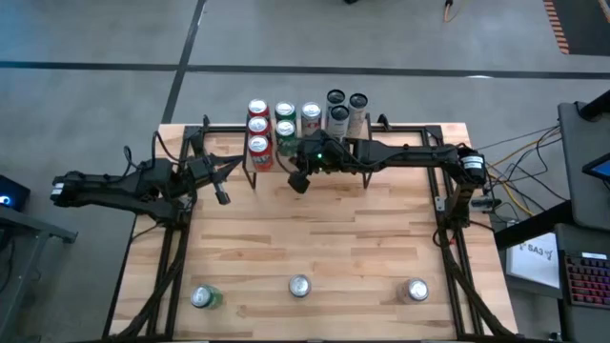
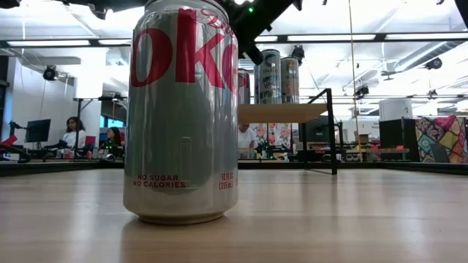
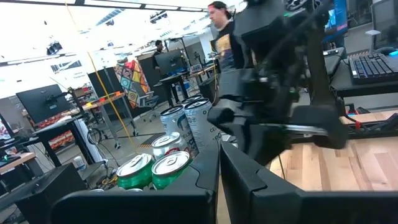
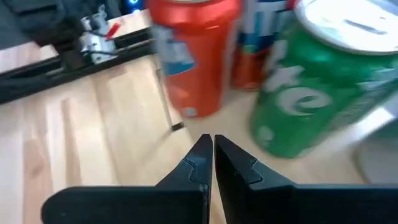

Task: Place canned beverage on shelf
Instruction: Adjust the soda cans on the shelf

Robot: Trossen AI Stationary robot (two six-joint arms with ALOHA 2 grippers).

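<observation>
The shelf point(image 2: 281, 113) stands at the table's far middle. Several cans stand upright on it: red ones point(image 1: 257, 133), green ones point(image 1: 285, 122) and tall pale grey ones point(image 1: 345, 110). My right gripper point(image 1: 299, 181) is shut on nothing and hovers at the shelf's near edge. In the right wrist view, the right gripper point(image 4: 212, 146) points at a red can point(image 4: 193, 56) and a green can point(image 4: 317, 81). My left gripper point(image 1: 223, 194) waits shut left of the shelf, holding nothing. Three more cans stand along the near edge: a green one point(image 1: 202, 297), a silver Diet Coke point(image 1: 299, 286) and another silver one point(image 1: 416, 290).
The black table frame point(image 1: 448, 229) runs along both sides of the wooden top. The Diet Coke can point(image 2: 181, 109) fills the near part of the low view. The wide middle of the tabletop point(image 1: 315, 238) lies between the shelf and the near cans. People sit and stand in the room beyond.
</observation>
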